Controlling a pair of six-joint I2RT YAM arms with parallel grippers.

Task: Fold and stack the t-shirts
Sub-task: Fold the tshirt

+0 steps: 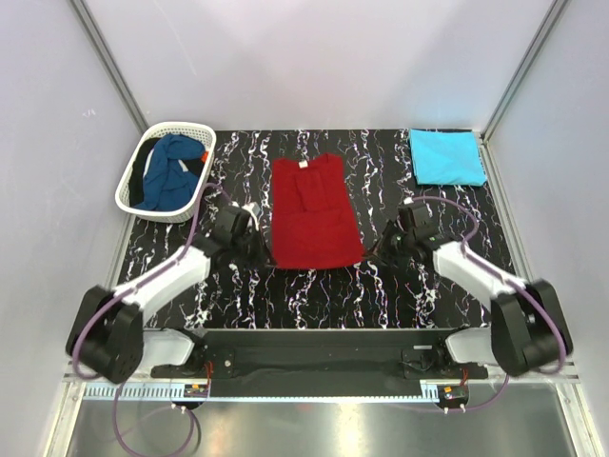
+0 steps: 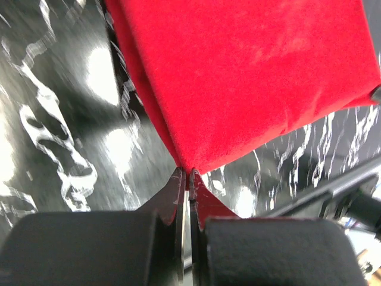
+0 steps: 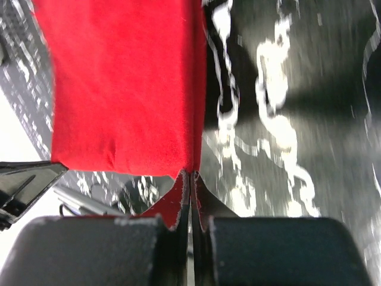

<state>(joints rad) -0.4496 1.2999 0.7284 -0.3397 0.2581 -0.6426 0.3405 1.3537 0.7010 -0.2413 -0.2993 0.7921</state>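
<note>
A deep red t-shirt [image 1: 309, 214] lies lengthwise in the middle of the table, its sleeves folded in. My left gripper [image 1: 263, 255] is shut on its near left corner; the left wrist view shows the red t-shirt [image 2: 250, 77] pinched at my left gripper [image 2: 186, 173]. At the near right corner my right gripper [image 1: 369, 253] is shut on the cloth, with the red t-shirt [image 3: 125, 89] meeting my right gripper [image 3: 190, 174] at the tips. A folded turquoise t-shirt [image 1: 445, 156] rests at the back right. A dark blue t-shirt [image 1: 171, 171] lies crumpled in the basket.
The white lattice basket [image 1: 130, 195] stands at the back left, partly off the black marbled tabletop [image 1: 314, 300]. Grey walls and metal frame posts close in both sides and the back.
</note>
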